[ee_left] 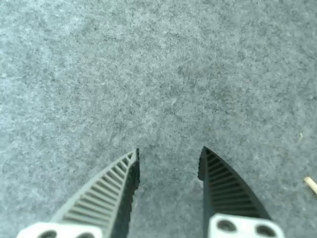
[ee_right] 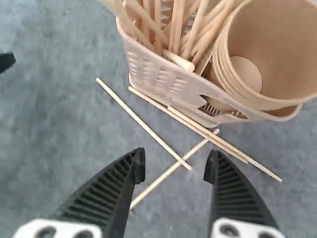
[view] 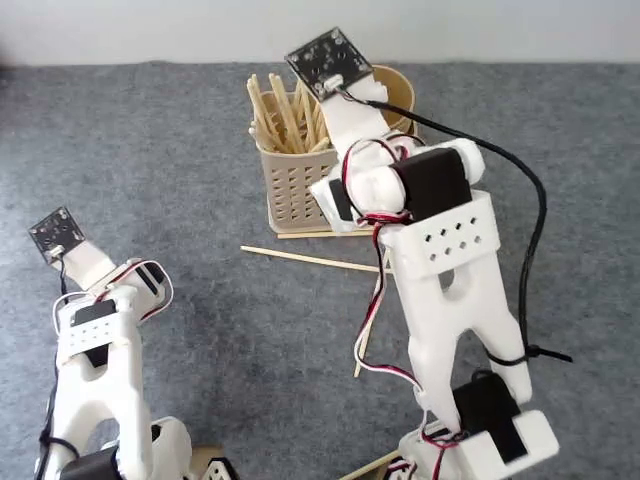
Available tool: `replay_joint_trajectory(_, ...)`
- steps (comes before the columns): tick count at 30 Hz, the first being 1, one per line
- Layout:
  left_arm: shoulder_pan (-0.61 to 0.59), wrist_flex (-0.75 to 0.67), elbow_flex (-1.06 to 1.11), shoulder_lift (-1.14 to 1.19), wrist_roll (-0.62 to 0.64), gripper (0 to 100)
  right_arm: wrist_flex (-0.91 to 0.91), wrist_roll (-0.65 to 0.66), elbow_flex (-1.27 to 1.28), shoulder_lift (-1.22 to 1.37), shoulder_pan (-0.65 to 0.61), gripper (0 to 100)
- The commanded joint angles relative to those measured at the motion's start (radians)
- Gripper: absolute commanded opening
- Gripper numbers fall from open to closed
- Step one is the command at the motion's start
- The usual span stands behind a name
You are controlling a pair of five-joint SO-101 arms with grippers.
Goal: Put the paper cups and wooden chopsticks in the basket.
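The beige slotted basket (view: 290,185) (ee_right: 163,79) stands at the back of the grey mat, holding several wooden chopsticks (view: 285,110) (ee_right: 168,25) and stacked paper cups (view: 395,95) (ee_right: 267,54). Loose chopsticks (view: 310,259) (ee_right: 143,124) lie crossed on the mat in front of it. My right gripper (ee_right: 173,161) hangs open well above those loose sticks, with nothing between its fingers. My left gripper (ee_left: 168,158) is open over bare mat at the left, holding nothing; its arm (view: 95,330) stands at the lower left of the high view.
Grey carpet-like mat (view: 150,180) covers the table. The right arm (view: 440,260) with its black cable (view: 535,220) rises over the basket's front. A chopstick tip (ee_left: 311,184) shows at the edge of the left wrist view. Another stick (view: 365,467) lies by the right arm's base.
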Motion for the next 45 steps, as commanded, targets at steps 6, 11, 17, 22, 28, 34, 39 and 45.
replay_joint_trajectory(6,0.002,-0.018,-0.025,-0.028,-0.011,19,-0.068,0.141,0.373,-0.067,0.027,20.9)
replay_joint_trajectory(11,0.002,-0.018,-0.025,-0.028,-0.011,19,-0.285,0.163,0.611,-0.067,0.062,20.9)
replay_joint_trajectory(17,0.002,-0.018,-0.025,-0.028,-0.011,19,-0.395,0.051,0.775,-0.074,0.070,20.9)
replay_joint_trajectory(22,0.002,-0.018,-0.025,-0.028,-0.011,19,-0.559,0.031,0.864,-0.067,0.071,21.1)
replay_joint_trajectory(28,0.002,-0.018,-0.025,-0.028,-0.011,19,-0.811,0.057,0.997,-0.065,0.105,21.2)
replay_joint_trajectory(34,0.002,-0.018,-0.025,-0.028,-0.011,19,-0.849,0.057,1.003,0.010,0.160,21.2)
replay_joint_trajectory(39,0.002,-0.018,-0.025,-0.028,-0.011,19,-0.851,0.048,1.003,0.077,0.148,21.2)
replay_joint_trajectory(45,0.002,-0.018,-0.025,-0.028,-0.011,19,-0.874,0.046,1.002,0.124,0.125,21.2)
